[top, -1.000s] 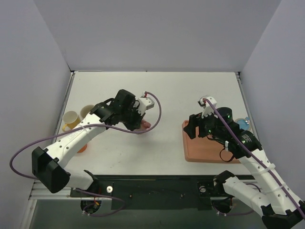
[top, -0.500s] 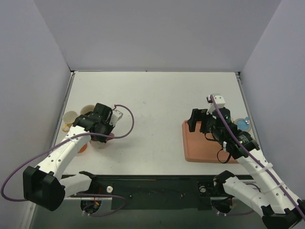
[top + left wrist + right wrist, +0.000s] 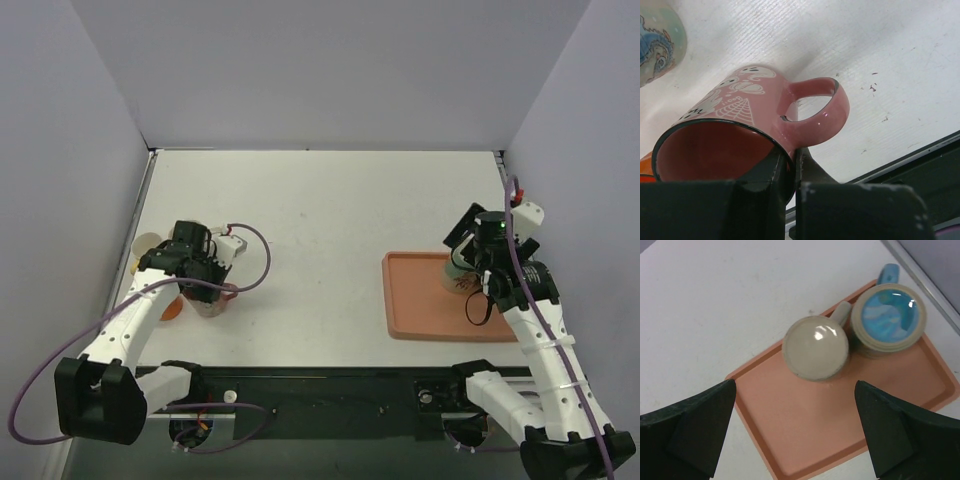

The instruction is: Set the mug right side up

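Pink mug [image 3: 740, 112], printed with ghosts and a web, is at the left side of the table [image 3: 890, 40], close to a patterned cup [image 3: 655, 45]. Its mouth is tipped toward the left gripper [image 3: 790, 167], whose fingers [image 3: 772, 167] pinch the rim wall beside the handle, a hold seemingly meant to stand it on its base. At right, the right gripper [image 3: 795, 387] hangs with fingers spread wide and holding nothing above the tray [image 3: 805, 430], where a cream mug [image 3: 815, 347] and a blue mug [image 3: 888, 315] sit side by side.

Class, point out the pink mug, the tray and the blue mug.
pink mug [image 3: 742, 100], left wrist view, outer wall.
tray [image 3: 812, 417], right wrist view, bare floor.
blue mug [image 3: 888, 315], right wrist view, blue top face.
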